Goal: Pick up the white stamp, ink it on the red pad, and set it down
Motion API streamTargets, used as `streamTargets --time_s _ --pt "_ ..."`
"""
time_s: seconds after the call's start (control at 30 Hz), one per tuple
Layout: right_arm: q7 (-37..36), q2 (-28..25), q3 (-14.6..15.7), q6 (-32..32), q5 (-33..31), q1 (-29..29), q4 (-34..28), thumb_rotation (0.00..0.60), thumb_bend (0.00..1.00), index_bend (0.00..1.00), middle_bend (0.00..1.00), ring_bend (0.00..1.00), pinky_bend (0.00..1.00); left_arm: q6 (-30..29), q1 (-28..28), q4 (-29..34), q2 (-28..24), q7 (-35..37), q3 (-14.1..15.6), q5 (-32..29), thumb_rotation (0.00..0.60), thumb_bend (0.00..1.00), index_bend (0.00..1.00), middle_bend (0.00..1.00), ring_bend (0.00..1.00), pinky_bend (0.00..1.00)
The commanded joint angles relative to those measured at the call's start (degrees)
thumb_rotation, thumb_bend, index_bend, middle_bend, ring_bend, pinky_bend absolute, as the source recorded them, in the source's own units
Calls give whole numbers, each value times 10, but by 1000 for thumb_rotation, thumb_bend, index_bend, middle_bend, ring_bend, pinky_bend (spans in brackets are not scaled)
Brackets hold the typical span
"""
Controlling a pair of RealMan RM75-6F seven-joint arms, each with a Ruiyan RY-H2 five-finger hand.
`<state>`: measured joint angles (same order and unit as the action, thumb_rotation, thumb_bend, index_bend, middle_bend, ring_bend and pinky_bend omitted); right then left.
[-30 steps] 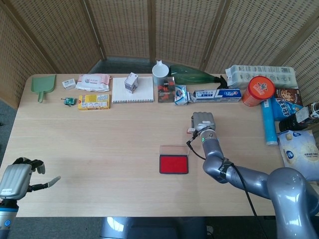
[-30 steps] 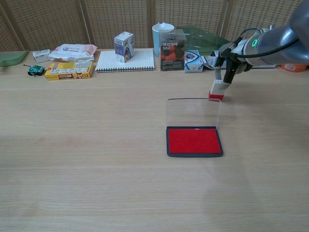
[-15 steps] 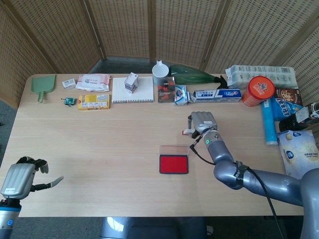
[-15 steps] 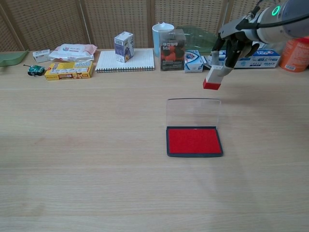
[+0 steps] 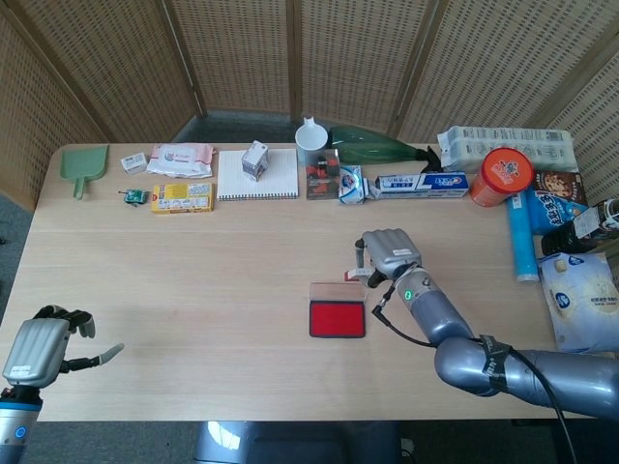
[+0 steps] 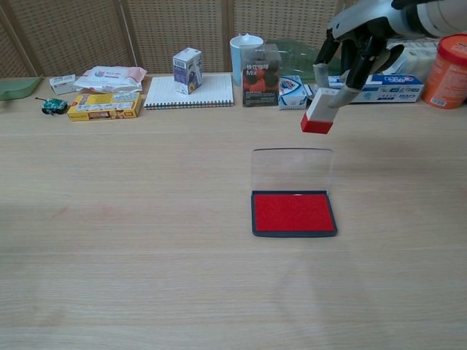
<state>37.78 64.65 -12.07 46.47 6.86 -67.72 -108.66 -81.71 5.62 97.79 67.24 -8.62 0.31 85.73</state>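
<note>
One white stamp [image 6: 322,109] hangs pinched in my right hand [image 6: 359,40], red face tilted down, raised above and behind the red ink pad [image 6: 293,213] so it clears the upright clear lid [image 6: 291,169]. My left hand [image 5: 39,346] idles empty, fingers loosely apart.

We see a white stamp [image 6: 319,111] with a red base, above a pad [image 6: 294,214] of bright red ink in a dark frame, its clear lid [image 6: 292,170] upright. The table [image 6: 131,219] is pale wood grain; the screen [image 5: 290,48] behind is woven tan wicker. The right hand [image 5: 387,251] is grey, as is the left hand [image 5: 37,348], with black fingers. Further back we note a green scoop [image 5: 80,166], a yellow box [image 5: 182,197], a white notebook [image 5: 257,176], an orange can [image 5: 501,176] and a blue tube [image 5: 522,235].
</note>
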Motion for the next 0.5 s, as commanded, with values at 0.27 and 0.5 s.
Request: streamTargets --time_s 0.27,0.5 --pt "-25 -23 29 -15 22 -13 -61 600 471 680 1000 1000 1000 0 -1 -6 2 6 1 1 261 55 590 584 526 305" --pt "-26 -6 52 -11 22 -36 -74 600 465 681 1000 1000 1000 1 0 -9 3 8 1 2 264 54 590 582 523 305"
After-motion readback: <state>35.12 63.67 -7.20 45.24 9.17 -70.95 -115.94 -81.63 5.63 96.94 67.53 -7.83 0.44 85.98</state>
